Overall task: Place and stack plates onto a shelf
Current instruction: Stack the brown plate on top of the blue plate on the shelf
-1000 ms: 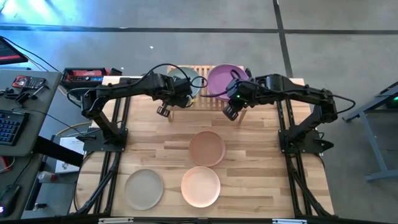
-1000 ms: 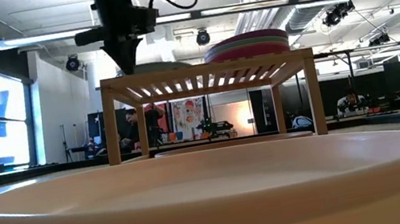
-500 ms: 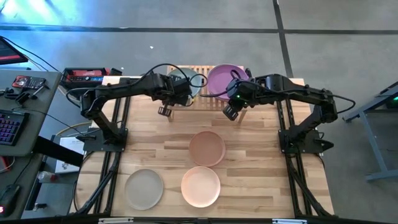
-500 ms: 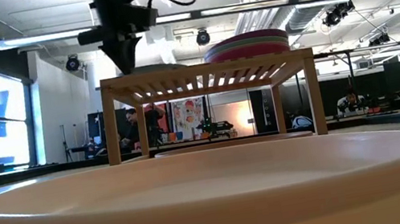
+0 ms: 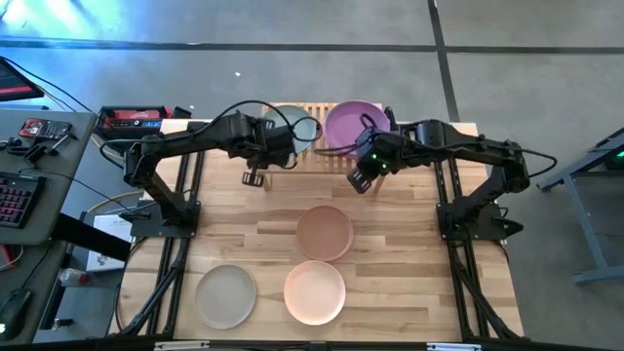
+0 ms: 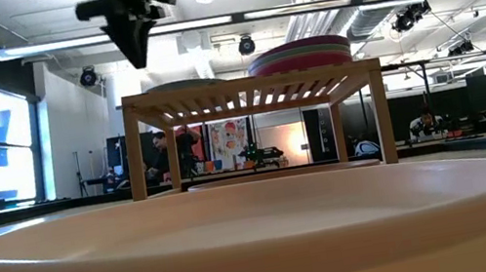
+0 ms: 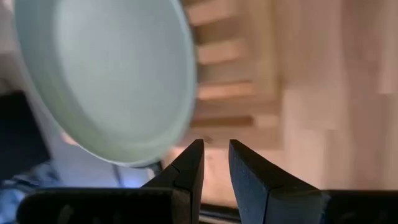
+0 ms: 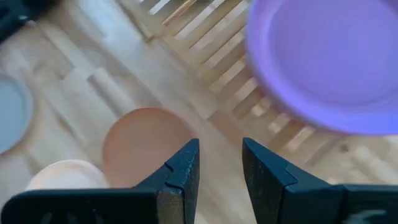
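Plates of round matte make lie about the wooden table: a grey-beige plate [image 5: 226, 295] at seven o'clock, a peach plate [image 5: 314, 292] at six, a brown plate [image 5: 325, 232] at centre. At twelve, the slatted bamboo shelf [image 5: 316, 156] carries a sage plate [image 5: 296, 124] and a purple-topped stack [image 5: 349, 125]. The left gripper [image 5: 254, 177] and the right gripper [image 5: 358, 182] hover before it, each with its fingers slightly apart and empty.

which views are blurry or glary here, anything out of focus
Left wrist view: smeared; the sage plate and shelf slats have soft edges. Right wrist view: the purple plate and brown plate are soft. Low view: the peach plate fills the foreground, slightly soft; bright windows and ceiling lights behind it. High view: blue glare on the floor.
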Robot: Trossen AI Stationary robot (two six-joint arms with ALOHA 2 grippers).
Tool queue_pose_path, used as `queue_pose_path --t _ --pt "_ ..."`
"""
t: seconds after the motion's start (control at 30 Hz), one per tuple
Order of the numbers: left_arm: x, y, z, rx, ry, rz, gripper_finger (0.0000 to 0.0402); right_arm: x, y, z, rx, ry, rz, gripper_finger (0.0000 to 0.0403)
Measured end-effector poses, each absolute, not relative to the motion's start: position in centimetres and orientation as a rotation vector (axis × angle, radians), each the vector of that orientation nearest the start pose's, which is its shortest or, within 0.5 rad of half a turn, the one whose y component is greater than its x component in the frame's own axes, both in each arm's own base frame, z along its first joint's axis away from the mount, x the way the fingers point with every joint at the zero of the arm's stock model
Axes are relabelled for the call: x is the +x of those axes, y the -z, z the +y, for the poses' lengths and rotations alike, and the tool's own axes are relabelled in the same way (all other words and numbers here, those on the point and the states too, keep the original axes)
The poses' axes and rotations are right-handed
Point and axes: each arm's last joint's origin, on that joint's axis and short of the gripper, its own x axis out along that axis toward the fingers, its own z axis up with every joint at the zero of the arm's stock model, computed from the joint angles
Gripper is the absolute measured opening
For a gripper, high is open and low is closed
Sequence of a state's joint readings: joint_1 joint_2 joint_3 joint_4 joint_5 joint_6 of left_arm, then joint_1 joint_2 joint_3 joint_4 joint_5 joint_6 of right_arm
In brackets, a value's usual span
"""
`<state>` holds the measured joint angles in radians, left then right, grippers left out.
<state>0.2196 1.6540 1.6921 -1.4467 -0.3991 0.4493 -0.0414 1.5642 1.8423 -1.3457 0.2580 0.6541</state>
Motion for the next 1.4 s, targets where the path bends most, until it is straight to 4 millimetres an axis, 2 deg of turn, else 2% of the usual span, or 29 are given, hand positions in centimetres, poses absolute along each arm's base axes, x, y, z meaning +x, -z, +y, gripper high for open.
queue_pose_path --t 0.23,0.33,0.6,0.8,1.0,1.2,1.4 --pt "28.2 -34.0 6.2 0.245 -0.112 1.573 0.0065 28.4 -40.7 1.5 0.568 0.57 0.923 0.0098" --pt "28.2 -34.1 5.6 0.191 -0.11 1.563 0.0065 28.9 -40.3 3.1 0.62 0.574 0.931 0.0098" --pt "26.8 -35.4 3.8 0.142 -0.084 1.497 0.0064 31.0 -37.4 7.1 0.68 0.616 1.01 0.0098" --pt "25.1 -36.0 3.1 0.109 -0.114 1.463 0.0064 32.4 -35.4 9.2 0.768 0.68 1.033 0.0098" --pt "23.1 -35.5 2.9 0.004 -0.207 1.459 0.0064 33.6 -33.2 10.7 0.811 0.754 1.069 0.0098" --pt "21.3 -34.1 2.7 -0.061 -0.267 1.499 0.0064 34.8 -30.9 11.3 0.804 0.791 1.15 0.0098" --pt "20.4 -32.2 2.5 -0.128 -0.276 1.559 0.0064 35.2 -30.2 11.1 0.786 0.811 1.173 0.0098"
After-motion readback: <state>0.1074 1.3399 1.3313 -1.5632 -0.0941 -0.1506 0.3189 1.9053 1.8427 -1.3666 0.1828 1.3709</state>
